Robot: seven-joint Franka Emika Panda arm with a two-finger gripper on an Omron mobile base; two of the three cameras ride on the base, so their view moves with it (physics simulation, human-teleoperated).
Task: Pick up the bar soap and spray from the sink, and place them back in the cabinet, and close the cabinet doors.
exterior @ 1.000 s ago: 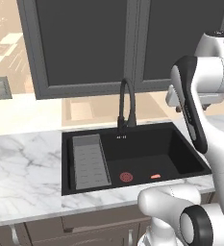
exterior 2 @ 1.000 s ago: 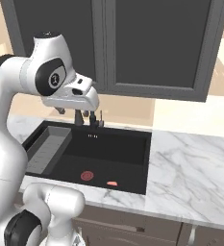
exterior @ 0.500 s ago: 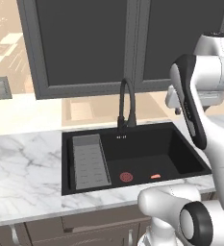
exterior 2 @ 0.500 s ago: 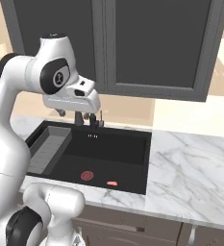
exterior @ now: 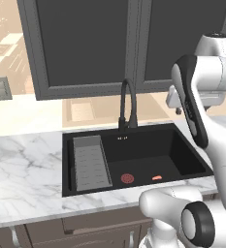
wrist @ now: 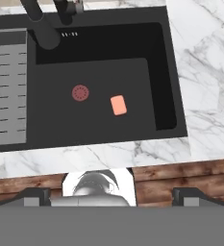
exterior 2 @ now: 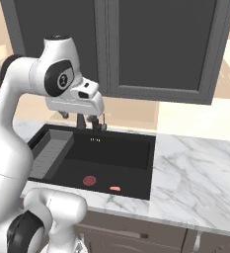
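We look down past our hand [wrist: 111, 194], its two dark fingers standing wide apart and holding nothing, at the near edge of the white marbled stone bench [wrist: 200, 72] and the brown wooden floor planks [wrist: 180, 175] beneath it. Just beyond that edge lies the black rectangular sink [wrist: 168, 77]. On its bare floor, towards the near right, rests the small flat salmon-pink bar soap [wrist: 118, 105], its long axis running roughly near to far with a slight slant. The round dark-red slotted drain disc [wrist: 80, 92] sits just to the left of it, apart from it. The grey ribbed tray insert [wrist: 7, 86] fills the left end of the basin, and the black gooseneck faucet [exterior: 127, 106] rises at the far rim.

From the base cameras our hand [exterior 2: 84, 118] hangs high and well short of the faucet, so the soap lies below it and farther out; we judge the coming move to be a descent towards the near right of the basin. We cannot find the spray bottle in the sink. Farthest off hangs a grey-framed cabinet with flat dark panes [exterior: 85, 43], its doors shut.
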